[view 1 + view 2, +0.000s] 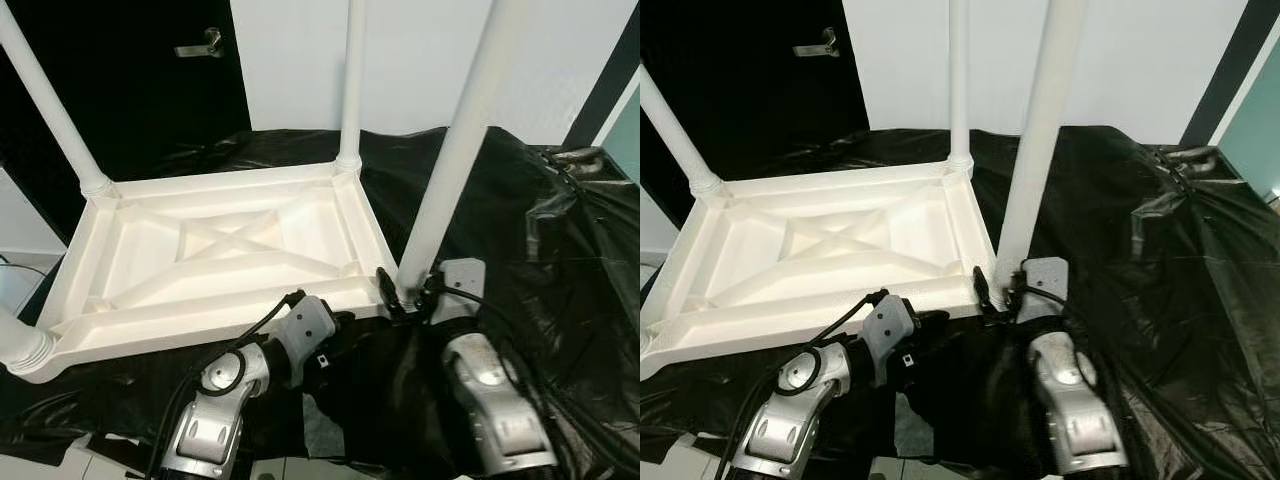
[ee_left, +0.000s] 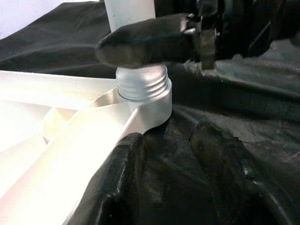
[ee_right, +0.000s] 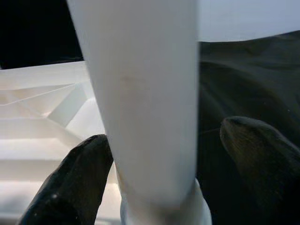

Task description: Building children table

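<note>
A white plastic children's table (image 1: 200,322) lies upside down on a black sheet. White legs stand up from its corners: a far left leg (image 1: 50,110), a far right leg (image 1: 352,80), and a stub of the near left leg (image 1: 15,345). The near right leg (image 1: 460,140) rises from its corner socket, with screw threads (image 2: 141,83) showing above the socket. My right gripper (image 1: 408,297) is open around this leg's base; one finger (image 3: 79,173) touches it, the other (image 3: 253,154) stands apart. My left gripper (image 2: 169,138) is open on the sheet beside that corner.
The black sheet (image 1: 560,280) is crumpled and spreads wide to the right. Behind stand a dark door with a metal handle (image 1: 200,45) and a white wall (image 1: 420,60). A white cabinet (image 1: 20,230) is at the left, with pale floor at the near left.
</note>
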Robot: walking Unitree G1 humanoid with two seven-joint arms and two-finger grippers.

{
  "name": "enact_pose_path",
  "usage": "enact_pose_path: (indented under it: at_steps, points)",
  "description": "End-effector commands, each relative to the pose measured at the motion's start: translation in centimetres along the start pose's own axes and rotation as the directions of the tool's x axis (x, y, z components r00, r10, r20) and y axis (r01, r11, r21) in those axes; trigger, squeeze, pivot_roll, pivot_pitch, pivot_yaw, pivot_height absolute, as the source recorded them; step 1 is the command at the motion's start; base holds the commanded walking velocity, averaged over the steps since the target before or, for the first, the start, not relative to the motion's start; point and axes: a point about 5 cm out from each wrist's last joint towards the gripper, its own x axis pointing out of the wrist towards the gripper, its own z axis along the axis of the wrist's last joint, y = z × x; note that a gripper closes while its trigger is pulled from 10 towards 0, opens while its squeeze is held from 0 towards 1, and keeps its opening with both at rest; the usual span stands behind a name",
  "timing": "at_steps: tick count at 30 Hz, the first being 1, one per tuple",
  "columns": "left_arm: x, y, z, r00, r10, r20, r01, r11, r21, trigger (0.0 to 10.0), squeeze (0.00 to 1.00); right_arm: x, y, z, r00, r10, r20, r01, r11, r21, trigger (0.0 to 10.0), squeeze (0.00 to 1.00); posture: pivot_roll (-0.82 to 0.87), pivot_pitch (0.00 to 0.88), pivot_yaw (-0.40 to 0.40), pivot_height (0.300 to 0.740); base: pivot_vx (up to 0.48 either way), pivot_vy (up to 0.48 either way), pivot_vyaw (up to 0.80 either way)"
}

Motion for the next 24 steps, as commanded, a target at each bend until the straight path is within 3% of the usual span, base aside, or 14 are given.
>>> enact_pose_path:
  at_steps: [1,4,5,7,9,13,16,17,18,24]
  points:
    - [-0.3,1.1,0.1,0.985,0.173,-0.012,-0.173,0.985,0.012,10.0,0.00,0.1,-0.3,0.3,0.997,0.077,0.017,-0.077,0.997,0.010,10.0,0.67,0.06,0.000,-0.011,0.740,0.000,0.000,0.00]
    - [-0.3,1.1,0.0,0.985,0.173,-0.013,-0.172,0.985,0.013,10.0,0.00,0.1,-0.4,0.4,0.993,0.117,0.012,-0.117,0.993,0.001,10.0,0.67,0.06,0.000,-0.011,0.740,0.000,0.000,0.00]
    - [-0.4,1.1,0.0,0.985,0.171,-0.015,-0.170,0.985,0.016,10.0,0.00,0.2,-0.7,0.3,0.984,0.179,-0.003,-0.179,0.984,-0.018,10.0,0.00,0.06,0.000,-0.007,0.740,0.000,0.000,0.00]
    - [-0.4,1.1,0.0,0.985,0.171,-0.015,-0.170,0.985,0.016,10.0,0.00,0.2,-0.7,0.3,0.984,0.179,-0.003,-0.179,0.984,-0.018,10.0,0.00,0.06,0.000,-0.007,0.740,0.000,0.000,0.00]
    - [-0.4,1.3,-0.1,0.986,0.163,-0.022,-0.163,0.986,0.027,10.0,0.00,0.8,-1.1,0.3,0.955,0.295,-0.031,-0.296,0.953,-0.066,10.0,0.00,0.05,0.000,0.001,0.740,0.000,0.000,0.00]
    - [-0.4,1.3,-0.1,0.987,0.161,-0.024,-0.161,0.987,0.030,10.0,0.00,1.0,-1.2,0.3,0.943,0.330,-0.043,-0.333,0.939,-0.086,10.0,0.00,0.05,0.000,0.001,0.740,0.000,0.000,0.00]
    - [-0.2,1.6,0.0,0.987,0.157,-0.020,-0.156,0.987,0.042,10.0,0.00,2.2,-1.2,0.1,0.914,0.400,-0.073,-0.406,0.905,-0.123,10.0,0.00,0.06,0.000,0.005,0.740,0.000,0.000,0.00]
    - [-0.2,1.8,0.1,0.987,0.157,-0.019,-0.156,0.987,0.049,10.0,0.00,2.7,-1.2,-0.1,0.903,0.422,-0.086,-0.430,0.893,-0.131,1.6,0.00,0.07,0.000,0.000,0.740,0.000,0.000,0.00]
    - [-0.2,1.9,0.2,0.987,0.160,-0.018,-0.159,0.986,0.053,10.0,0.00,3.0,-1.3,-0.2,0.896,0.434,-0.094,-0.444,0.886,-0.135,0.0,0.00,0.07,0.000,-0.001,0.740,0.000,0.000,0.00]
    - [-0.4,2.1,0.2,0.985,0.171,-0.019,-0.170,0.984,0.058,10.0,0.00,3.1,-1.5,-0.6,0.891,0.440,-0.110,-0.451,0.883,-0.127,0.0,0.00,0.08,0.000,-0.009,0.740,0.000,0.000,0.00]
